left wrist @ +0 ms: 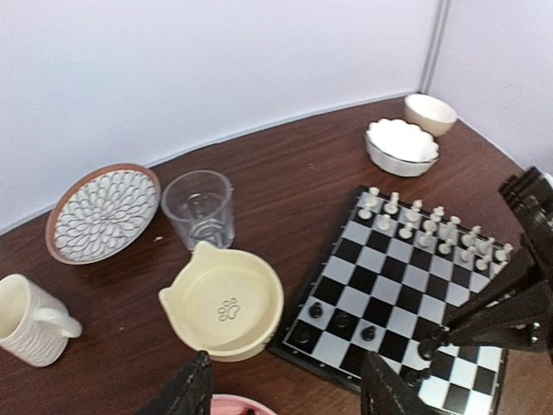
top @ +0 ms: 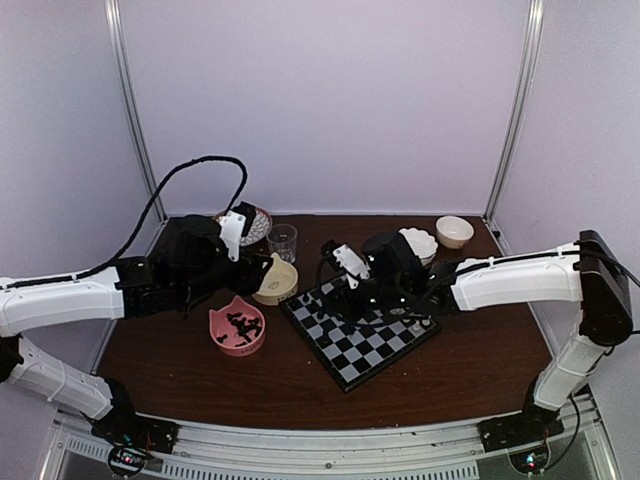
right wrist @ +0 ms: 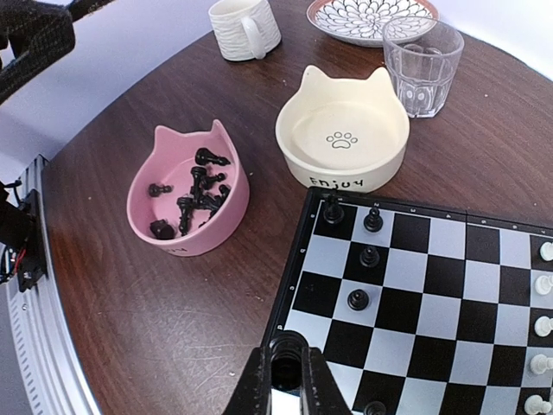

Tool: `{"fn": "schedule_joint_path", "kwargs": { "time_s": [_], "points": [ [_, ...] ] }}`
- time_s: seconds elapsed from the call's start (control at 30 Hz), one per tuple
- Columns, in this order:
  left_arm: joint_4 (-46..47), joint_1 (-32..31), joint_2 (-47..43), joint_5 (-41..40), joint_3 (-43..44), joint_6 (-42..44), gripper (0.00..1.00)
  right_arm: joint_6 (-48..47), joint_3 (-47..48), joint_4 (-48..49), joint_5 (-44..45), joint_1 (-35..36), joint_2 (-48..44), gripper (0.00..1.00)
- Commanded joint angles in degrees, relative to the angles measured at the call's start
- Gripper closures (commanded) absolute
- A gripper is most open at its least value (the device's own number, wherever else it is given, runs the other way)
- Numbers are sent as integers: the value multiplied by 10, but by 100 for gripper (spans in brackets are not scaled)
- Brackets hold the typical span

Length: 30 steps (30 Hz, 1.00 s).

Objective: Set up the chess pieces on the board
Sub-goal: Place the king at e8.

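Note:
The board (top: 365,335) lies at an angle in the middle of the table, also seen as the board (right wrist: 432,285) and the board (left wrist: 406,277). Several black chess pieces (right wrist: 369,256) stand on its squares near the cream bowl; more lie in the pink cat-ear bowl (right wrist: 226,203). My right gripper (right wrist: 287,373) is shut on a black chess piece (right wrist: 287,367) well above the board's edge squares. My left gripper (left wrist: 287,373) hangs open and empty between the pink bowl (left wrist: 246,405) and the cream bowl (left wrist: 225,303).
White pieces (left wrist: 432,229) line the board's far side. A cream cat-ear bowl (right wrist: 343,138), a clear glass (right wrist: 422,62), a patterned plate (right wrist: 371,13) and a white mug (right wrist: 244,28) stand behind. Two small bowls (top: 437,236) sit at back right.

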Motion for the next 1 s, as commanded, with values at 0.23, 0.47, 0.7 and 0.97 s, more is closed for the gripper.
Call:
{"fn": "schedule_joint_path", "kwargs": {
  "time_s": [0.23, 0.47, 0.7, 0.97],
  "points": [
    [58, 24, -72, -213, -109, -19, 30, -72, 77, -79, 93, 48, 88, 100],
    [67, 23, -76, -220, -115, -9, 30, -80, 95, -82, 102, 53, 113, 100],
    [74, 23, -76, -197, -118, -9, 30, -82, 116, -86, 112, 54, 140, 100],
    [69, 23, -78, -185, -115, -9, 30, -82, 139, -93, 131, 54, 170, 100]
  ]
}}
